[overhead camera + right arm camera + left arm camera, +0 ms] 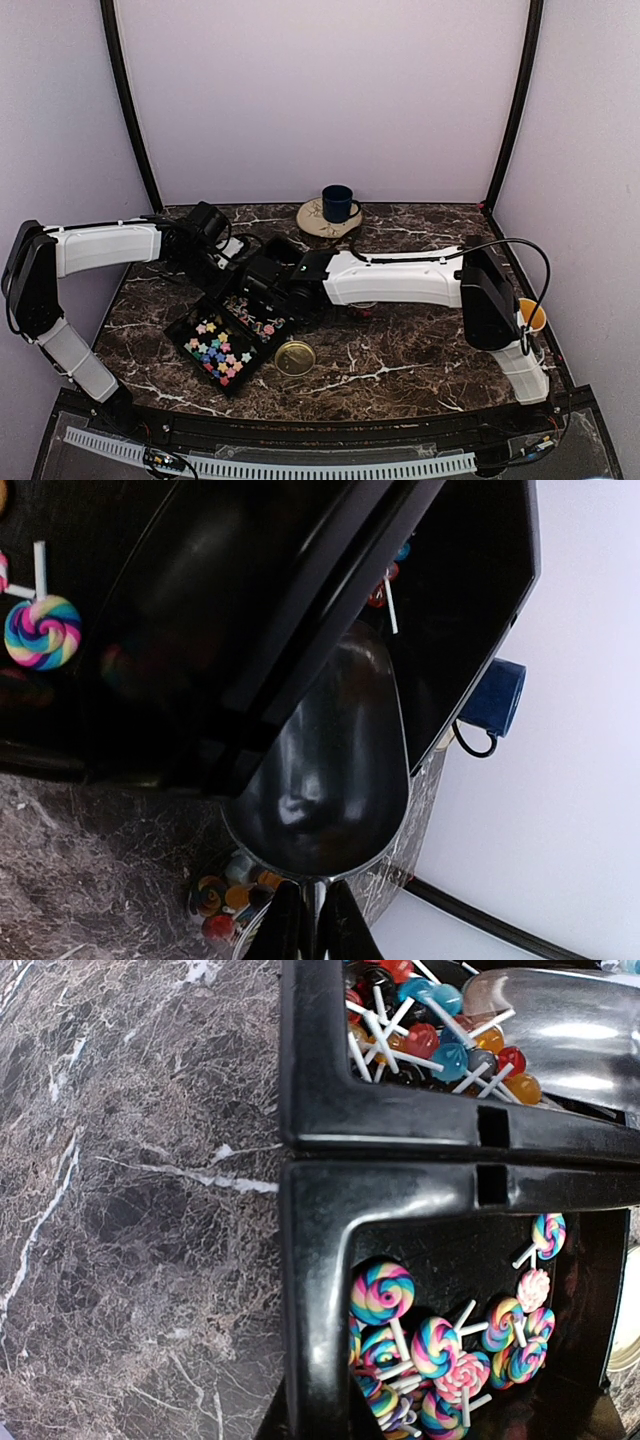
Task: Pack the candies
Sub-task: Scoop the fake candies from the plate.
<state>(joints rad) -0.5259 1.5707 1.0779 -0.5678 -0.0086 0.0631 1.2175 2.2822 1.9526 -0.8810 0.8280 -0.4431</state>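
**Top view.** Your two arms reach inward over a dark marble table [400, 365]. The left pincer [215, 262] and right pincer [250, 290] hang close together over the far end of a black tray [190, 322]. The candies [218, 350], here pastel stars, lie in the tray on the near side of both pincers. A gold lid [295, 357] rests just beside the tray, nearer to you than the right pincer. A blue cup [337, 203] stands well beyond them.

**Left wrist view.** The left pincer's fingertips show at the bottom edge, on either side of the tray's rim. It is closed on the rim. Beneath it, swirl lollipops [382, 1293] fill one compartment and round lollipops [420, 1040] the next, with a shiny scoop [570, 1030] over them.

**Right wrist view.** The right pincer [313, 900] is clamped on the scoop's thin handle, and the bowl reaches away over the tray. A small jar [228, 895] of sweets sits beside its fingers.
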